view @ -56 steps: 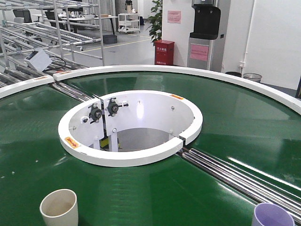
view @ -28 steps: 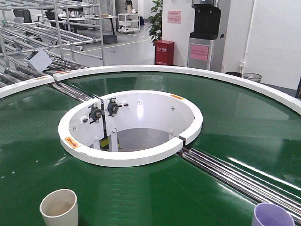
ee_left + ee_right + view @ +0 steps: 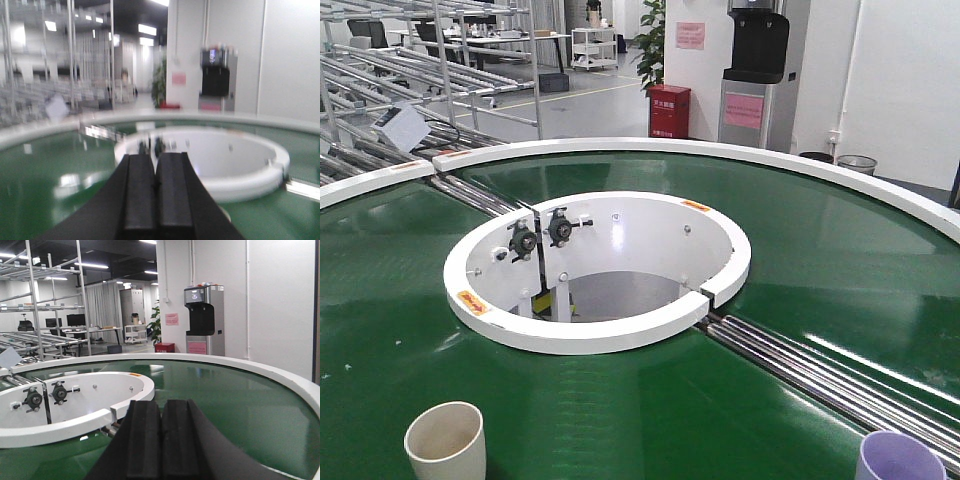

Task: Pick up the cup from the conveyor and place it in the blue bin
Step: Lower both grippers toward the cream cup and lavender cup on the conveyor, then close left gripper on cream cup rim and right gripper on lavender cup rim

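The conveyor (image 3: 800, 250) is a ring with a dark green belt, white rims and steel rollers (image 3: 820, 372). A cream cup (image 3: 445, 442) stands upright on the belt at the front left. A purple cup (image 3: 902, 460) stands at the front right, cut off by the frame edge. Neither gripper shows in the front view. In the left wrist view, which is blurred, my left gripper (image 3: 155, 156) is shut and empty above the belt, facing the inner rim (image 3: 250, 175). My right gripper (image 3: 161, 402) is shut and empty above the belt (image 3: 235, 395). The blue bin is out of view.
The white inner ring (image 3: 600, 335) surrounds an open well with bearings (image 3: 542, 235). Metal racking (image 3: 420, 70) stands beyond the conveyor at the back left. A red box (image 3: 669, 110) and a water dispenser (image 3: 756, 70) stand against the far wall.
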Tool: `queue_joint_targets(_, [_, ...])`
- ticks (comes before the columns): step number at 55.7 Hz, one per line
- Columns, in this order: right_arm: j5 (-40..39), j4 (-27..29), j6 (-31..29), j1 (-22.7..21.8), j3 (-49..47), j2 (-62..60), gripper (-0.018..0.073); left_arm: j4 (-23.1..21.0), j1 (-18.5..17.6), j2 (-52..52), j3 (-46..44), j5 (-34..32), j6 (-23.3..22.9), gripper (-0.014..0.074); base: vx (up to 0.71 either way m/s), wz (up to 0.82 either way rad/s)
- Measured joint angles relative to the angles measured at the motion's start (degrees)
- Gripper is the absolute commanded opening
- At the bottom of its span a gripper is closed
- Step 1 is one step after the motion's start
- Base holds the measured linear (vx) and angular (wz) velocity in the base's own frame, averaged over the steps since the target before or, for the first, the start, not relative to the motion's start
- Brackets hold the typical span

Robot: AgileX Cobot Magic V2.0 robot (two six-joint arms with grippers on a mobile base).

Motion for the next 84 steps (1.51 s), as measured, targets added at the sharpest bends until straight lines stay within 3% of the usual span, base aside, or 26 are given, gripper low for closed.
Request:
queue_joint_targets(12, [8.6,-0.2,0.0,0.0,-13.0,11.4,-0.0009,0.0,0.0,6.9,-16.6,9.7,8.0,-0.0004,0.00,0.00])
queue_joint_targets(26, [11.9,-0.2,0.0,0.0,-13.9,23.4,0.0002,0.0,0.0,21.0,-17.9,14.0,9.1,0.0013,0.00,0.00])
queue_joint_targets(33, [11.9,-0.2,0.0,0.0,-13.9,27.8,0.0036,0.0,0.0,27.1,-17.9,14.0,9.1,0.0076,0.00,0.00])
queue_joint_targets(40, [11.5,-0.2,0.0,0.0,-13.9,30.8,0.0114,0.0,0.0,33.5,-17.9,14.0,9.1,0.0196,0.00,0.00])
queue_joint_targets(51, [11.2,-0.2,0.0,0.0,-13.9,32.3,0.0335,0.0,0.0,42.4,-17.8,8.6,9.1,0.0420,0.00,0.00])
queue_joint_targets(63, [11.1,-0.2,0.0,0.0,-13.9,32.3,0.0526,0.0,0.0,50.0,-18.2,2.6,9.0,0.0449,0.00,0.00])
queue_joint_targets(76, [11.1,-0.2,0.0,0.0,-13.9,32.3,0.0542,0.0,0.0,62.2,-32.8,13.0,9.1,0.0449,0.00,0.00])
queue_joint_targets(84, [11.1,0.2,0.1,0.0,-13.9,32.3,0.0542,0.0,0.0,72.7,-49.2,27.7,9.1,0.0449,0.00,0.00])
